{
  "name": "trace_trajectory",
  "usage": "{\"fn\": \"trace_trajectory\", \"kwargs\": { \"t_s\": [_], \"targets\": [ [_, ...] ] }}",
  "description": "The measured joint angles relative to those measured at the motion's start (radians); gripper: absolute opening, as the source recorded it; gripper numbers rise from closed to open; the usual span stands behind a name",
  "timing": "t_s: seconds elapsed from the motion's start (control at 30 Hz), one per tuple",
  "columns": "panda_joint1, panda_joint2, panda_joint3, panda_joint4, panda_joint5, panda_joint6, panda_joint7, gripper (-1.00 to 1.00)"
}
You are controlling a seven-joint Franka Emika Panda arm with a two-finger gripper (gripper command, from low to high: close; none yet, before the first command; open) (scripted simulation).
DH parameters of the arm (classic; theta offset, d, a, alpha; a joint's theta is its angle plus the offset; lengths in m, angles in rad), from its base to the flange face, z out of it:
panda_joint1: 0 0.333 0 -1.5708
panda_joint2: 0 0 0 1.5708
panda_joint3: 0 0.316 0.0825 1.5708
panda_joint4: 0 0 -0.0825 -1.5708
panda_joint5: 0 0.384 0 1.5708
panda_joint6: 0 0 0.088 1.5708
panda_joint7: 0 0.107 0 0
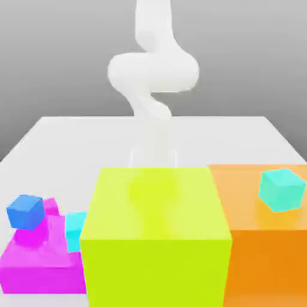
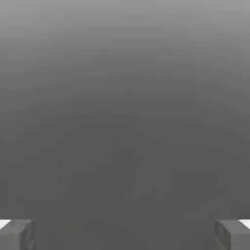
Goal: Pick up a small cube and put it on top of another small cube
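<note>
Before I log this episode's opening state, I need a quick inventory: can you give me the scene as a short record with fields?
arm: white arm behind the big blocks, above the table
gripper: gripper open, nothing between its fingers
center block: large yellow-green block
exterior view's right: orange block bearing a tilted teal cube
exterior view's left: flat magenta block with a blue cube and a cyan cube
small magenta cube: just behind the blue cube, partly hidden
stacking: not yet done

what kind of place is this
Most likely a simulated tabletop test scene, not a real room: a white robot arm stands on a plain white table among flat-coloured blocks, such as a lime-green block and an orange block.
</note>
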Motion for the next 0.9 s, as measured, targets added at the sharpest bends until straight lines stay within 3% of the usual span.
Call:
{"fn": "trace_trajectory", "kwargs": {
  "t_s": [0.57,0.9],
  "targets": [
    [-0.333,0.381,-0.083,-0.181,0.156,0.225,0.677,0.0],
    [-0.52,0.61,-0.117,-0.315,0.161,0.378,1.13,0.0]
  ]
}}
